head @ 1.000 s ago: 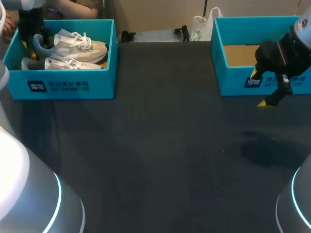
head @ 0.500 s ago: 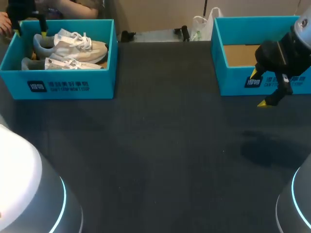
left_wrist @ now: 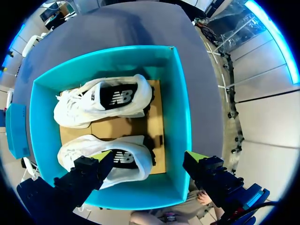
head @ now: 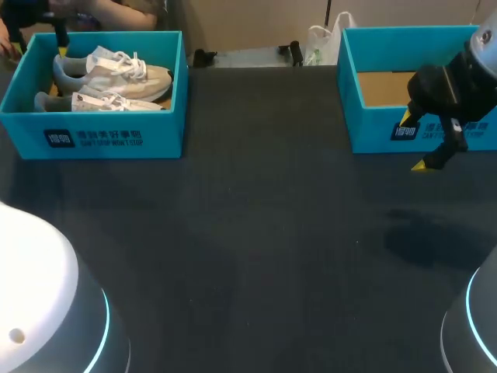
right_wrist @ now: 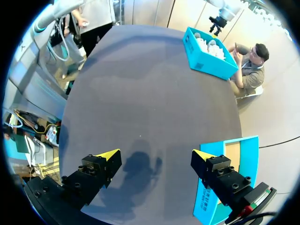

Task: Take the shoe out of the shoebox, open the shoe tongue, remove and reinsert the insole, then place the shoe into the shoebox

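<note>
A teal shoebox (head: 101, 136) stands at the table's far left with two white shoes lying in it, one (head: 116, 74) behind the other (head: 101, 102). My left gripper (head: 42, 45) hangs open above the box's back left corner and holds nothing. From its wrist I look straight down into the shoebox (left_wrist: 180, 122). One shoe (left_wrist: 103, 101) lies ahead of my open left gripper (left_wrist: 147, 158), and the other shoe (left_wrist: 112, 159) lies under its fingers. My right gripper (head: 413, 141) is open and empty over the table at the far right. Its fingers show wide apart in the wrist view (right_wrist: 156, 154).
A second teal box (head: 373, 128) with a bare cardboard floor stands at the back right, just behind my right gripper and beside one finger (right_wrist: 229, 164). The dark table (head: 256, 249) stretches between the two boxes.
My left gripper has risen out of the shoebox toward the back, with its fingers spreading wider; the shoes stay in the box. The right arm has not moved.
</note>
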### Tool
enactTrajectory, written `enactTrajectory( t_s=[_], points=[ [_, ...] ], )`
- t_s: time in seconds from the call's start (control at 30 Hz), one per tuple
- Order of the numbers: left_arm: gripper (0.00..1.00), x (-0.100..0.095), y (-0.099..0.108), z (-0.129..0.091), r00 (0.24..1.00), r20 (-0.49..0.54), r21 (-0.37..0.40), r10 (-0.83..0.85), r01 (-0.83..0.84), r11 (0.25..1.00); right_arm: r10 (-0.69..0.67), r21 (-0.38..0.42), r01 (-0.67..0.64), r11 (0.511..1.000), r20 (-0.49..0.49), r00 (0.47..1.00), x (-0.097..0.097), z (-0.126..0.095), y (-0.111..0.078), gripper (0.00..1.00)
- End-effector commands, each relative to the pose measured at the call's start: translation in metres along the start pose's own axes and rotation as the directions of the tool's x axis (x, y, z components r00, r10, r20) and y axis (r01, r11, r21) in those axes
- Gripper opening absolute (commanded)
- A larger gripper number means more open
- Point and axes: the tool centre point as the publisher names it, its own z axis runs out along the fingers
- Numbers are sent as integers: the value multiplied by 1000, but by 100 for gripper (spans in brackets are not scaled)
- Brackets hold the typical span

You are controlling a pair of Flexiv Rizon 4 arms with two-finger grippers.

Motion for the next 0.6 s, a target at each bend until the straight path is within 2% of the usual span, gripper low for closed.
enactTrajectory(
  t_s=[0.03,0.13,0.23,0.5,0.6],
  points=[
    [100,-1,-7,0,1000,-4,-25,0,0,1000,1,2,-1,1000,0,1000,0,1,0,100],
    [100,-1,-26,-1,999,-39,-18,-19,18,1000,1,2,-1,1000,0,1000,0,1,0,100],
    [100,2,-43,-1,1000,5,21,-3,3,1000,1,2,-1,1000,0,1000,0,1,0,100],
    [100,6,-83,5,999,26,-5,18,-18,1000,1,2,-1,1000,0,1000,0,1,0,100],
    [100,4,-90,12,1000,19,3,21,-21,1000,1,2,-1,1000,0,1000,0,1,0,100]
  ],
)
